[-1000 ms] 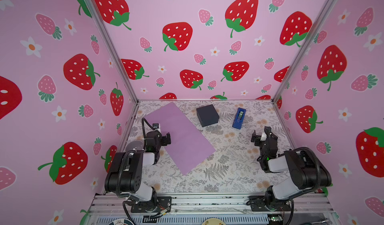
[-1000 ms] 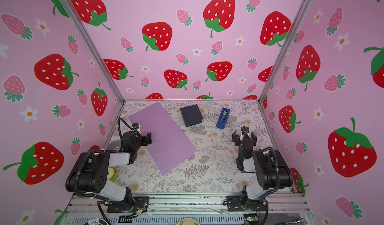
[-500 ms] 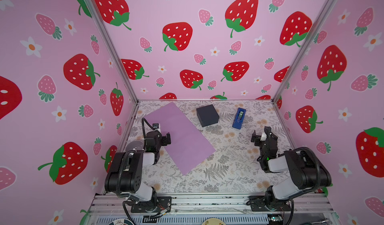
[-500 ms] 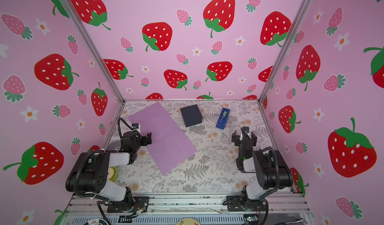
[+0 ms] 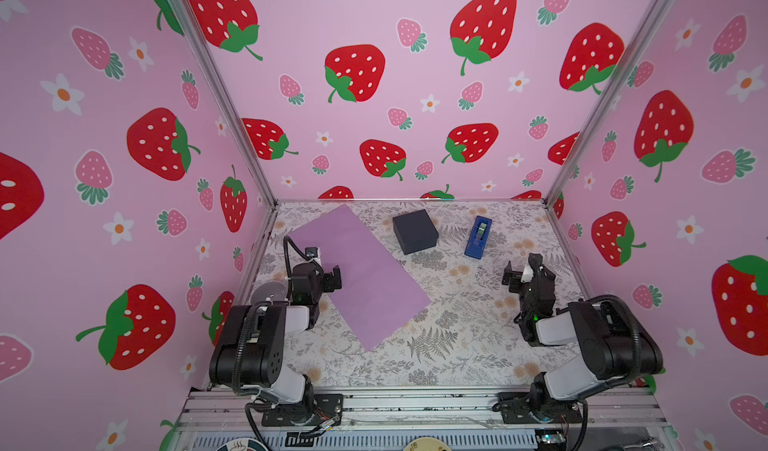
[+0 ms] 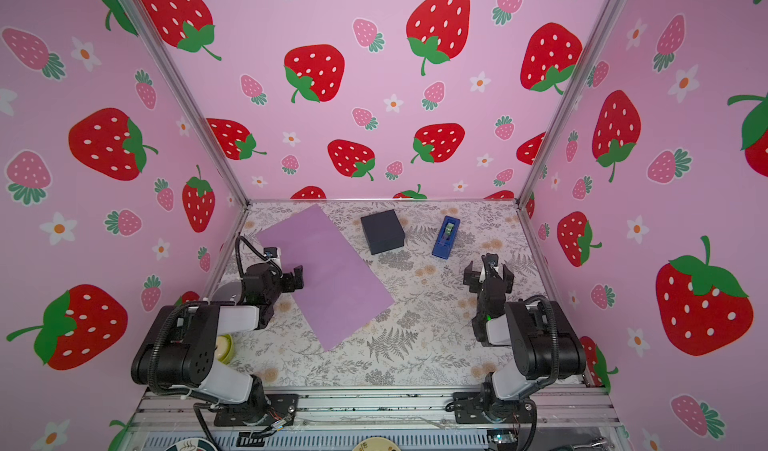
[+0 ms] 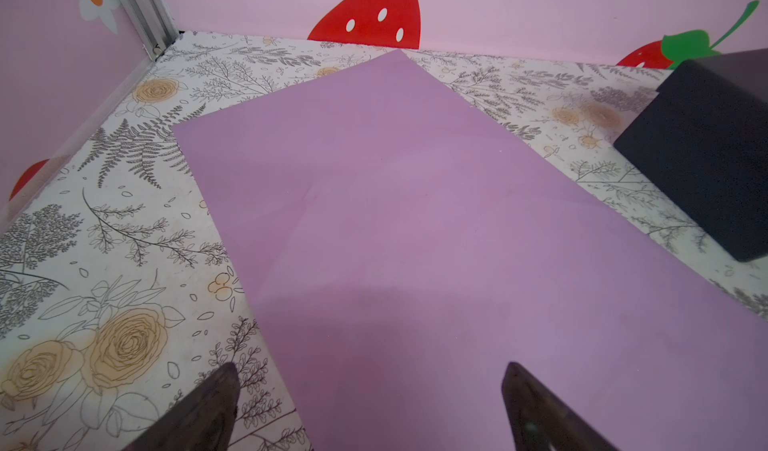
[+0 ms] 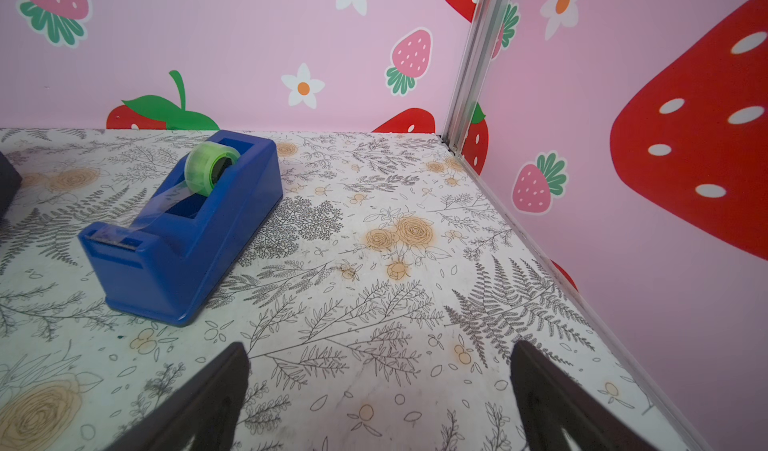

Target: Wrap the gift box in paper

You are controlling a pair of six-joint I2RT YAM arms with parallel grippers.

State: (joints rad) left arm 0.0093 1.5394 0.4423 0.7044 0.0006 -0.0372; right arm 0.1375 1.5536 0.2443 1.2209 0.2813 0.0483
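The lilac paper lies flat and slanted across the left half of the floral table in both top views. Just beyond its far right edge stands the small black gift box, clear of the sheet. My left gripper hovers open at the paper's left edge, nothing between its fingers. At the right side my right gripper stands open over bare table, short of the box.
A blue tape dispenser with a green roll sits right of the box. Strawberry-printed walls close in three sides. An aluminium rail runs along the front by the arm bases.
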